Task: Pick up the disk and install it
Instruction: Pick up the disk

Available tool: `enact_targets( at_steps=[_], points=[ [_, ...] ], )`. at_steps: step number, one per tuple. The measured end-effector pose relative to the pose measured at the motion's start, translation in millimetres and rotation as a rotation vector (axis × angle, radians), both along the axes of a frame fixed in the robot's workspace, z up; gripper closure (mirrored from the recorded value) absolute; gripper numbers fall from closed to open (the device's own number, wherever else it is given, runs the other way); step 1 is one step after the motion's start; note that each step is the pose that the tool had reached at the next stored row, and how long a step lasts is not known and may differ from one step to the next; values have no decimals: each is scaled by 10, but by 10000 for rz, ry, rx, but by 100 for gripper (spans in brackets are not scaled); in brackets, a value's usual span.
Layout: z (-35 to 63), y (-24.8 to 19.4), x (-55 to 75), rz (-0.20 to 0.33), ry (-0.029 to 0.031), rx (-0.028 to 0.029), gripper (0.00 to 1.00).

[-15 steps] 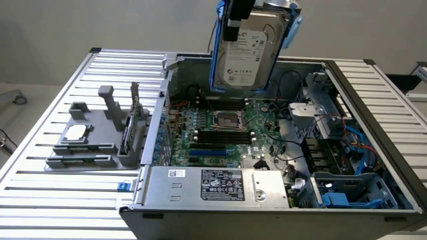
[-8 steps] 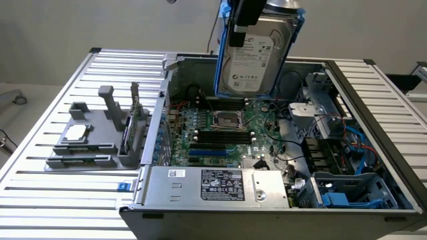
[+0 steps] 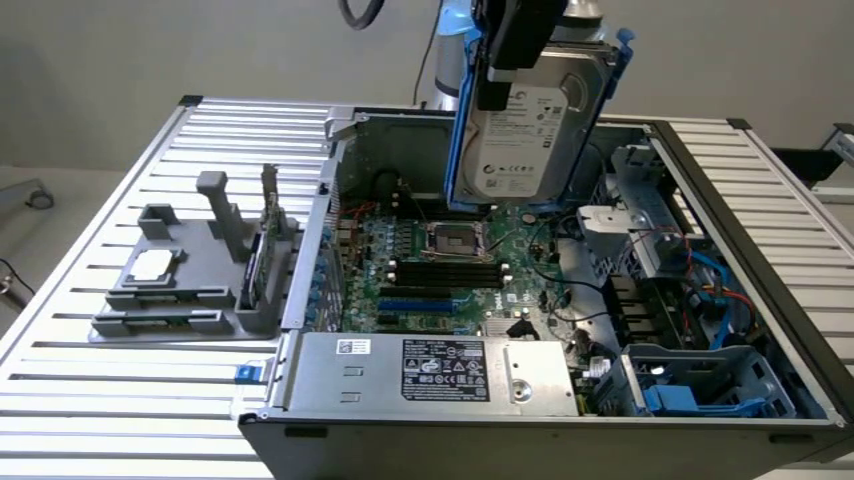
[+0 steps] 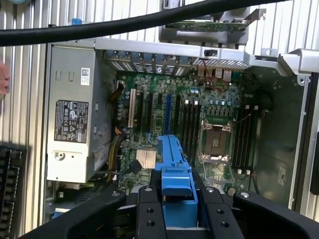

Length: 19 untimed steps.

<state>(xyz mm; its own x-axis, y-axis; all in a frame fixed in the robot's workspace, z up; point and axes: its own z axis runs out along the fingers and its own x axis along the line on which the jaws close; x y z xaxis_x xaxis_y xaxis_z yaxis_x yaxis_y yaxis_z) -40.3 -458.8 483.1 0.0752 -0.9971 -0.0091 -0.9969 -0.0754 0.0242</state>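
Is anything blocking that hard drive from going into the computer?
Nothing visible. The gripper holds the disk in open air above the motherboard, and the case is open on top. Cables lie beside the blue bay.

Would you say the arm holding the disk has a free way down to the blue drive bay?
Probably yes: the case lies open, the disk hangs above the motherboard, and nothing covers the blue drive bay, though cables lie nearby.

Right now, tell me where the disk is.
The disk hangs upright in the gripper, high in the exterior view's middle, above the motherboard of the open computer case.
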Motion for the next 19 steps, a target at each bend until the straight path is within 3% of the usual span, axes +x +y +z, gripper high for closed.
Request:
enact_targets(
  at_steps=[6, 10, 14, 19],
  points=[
    [-12, -110, 73, 0, -298, 24, 67],
    [-21, -185, 129, 0, -461, 43, 67],
    [-33, -257, 205, -1, -576, 64, 67],
    [-52, -346, 326, -1, -631, 84, 67]
  ],
)
